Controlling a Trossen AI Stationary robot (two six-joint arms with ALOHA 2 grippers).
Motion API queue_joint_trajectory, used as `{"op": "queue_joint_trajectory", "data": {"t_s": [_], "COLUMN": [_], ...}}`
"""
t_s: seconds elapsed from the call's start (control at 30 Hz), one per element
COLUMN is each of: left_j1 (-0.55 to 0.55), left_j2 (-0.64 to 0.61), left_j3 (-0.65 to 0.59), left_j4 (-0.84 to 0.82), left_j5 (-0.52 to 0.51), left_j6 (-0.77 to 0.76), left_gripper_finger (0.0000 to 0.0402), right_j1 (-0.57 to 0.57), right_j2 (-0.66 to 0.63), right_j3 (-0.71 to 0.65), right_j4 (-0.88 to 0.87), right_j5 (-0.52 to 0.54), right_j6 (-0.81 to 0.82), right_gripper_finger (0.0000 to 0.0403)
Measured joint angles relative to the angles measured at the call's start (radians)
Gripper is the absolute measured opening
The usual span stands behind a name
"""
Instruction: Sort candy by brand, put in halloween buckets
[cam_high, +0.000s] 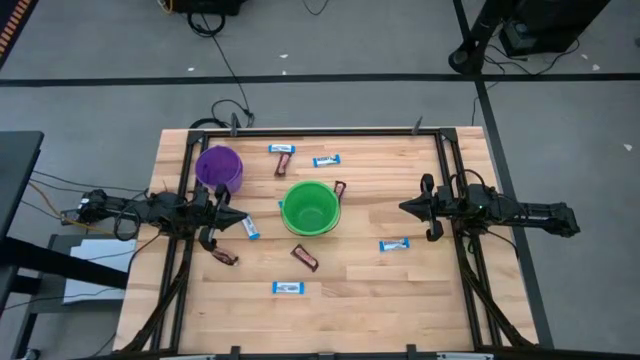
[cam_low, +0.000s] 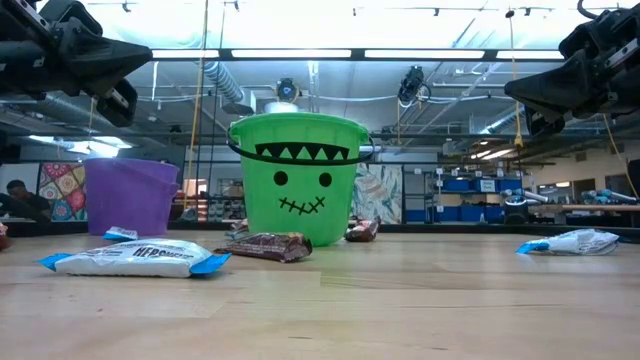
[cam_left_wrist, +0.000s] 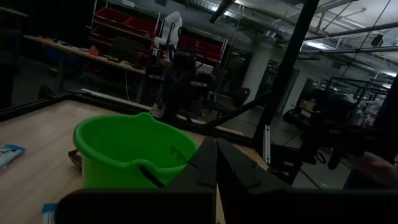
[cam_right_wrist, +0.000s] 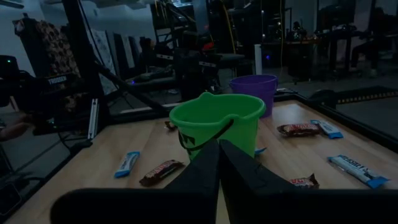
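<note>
A green bucket with a stitched face stands upright on its base mid-table. A smaller purple bucket stands to its far left. Several candy bars lie flat on the wood around them: blue-and-white ones and dark brown ones. My left gripper hangs shut above the table's left side, pointing level at the green bucket. My right gripper hangs shut at the right side, facing the same bucket. Neither holds anything.
A black metal frame runs along the table's far, left and right sides. A brown bar lies close against the green bucket's far right side, and a blue one lies just below my left gripper. Bare wood spans the near right.
</note>
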Motion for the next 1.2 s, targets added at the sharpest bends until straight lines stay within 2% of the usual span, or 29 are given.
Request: {"op": "queue_joint_trajectory", "data": {"t_s": [0.57,0.93,1.07,1.2], "left_j1": [0.0,0.0,0.0,0.0], "left_j2": [0.0,0.0,0.0,0.0], "left_j3": [0.0,0.0,0.0,0.0], "left_j4": [0.0,0.0,0.0,0.0], "left_j5": [0.0,0.0,0.0,0.0], "left_j6": [0.0,0.0,0.0,0.0], "left_gripper_finger": [0.0006,0.0006,0.0006,0.0006], "right_j1": [0.0,0.0,0.0,0.0], "right_j2": [0.0,0.0,0.0,0.012], "right_j3": [0.0,0.0,0.0,0.001], "right_j4": [0.0,0.096,0.245,0.428], "right_j5": [0.0,0.003,0.0,0.0], "right_j6": [0.0,0.037,0.067,-0.036], "right_gripper_finger": [0.0024,0.0024,0.0024,0.0024]}}
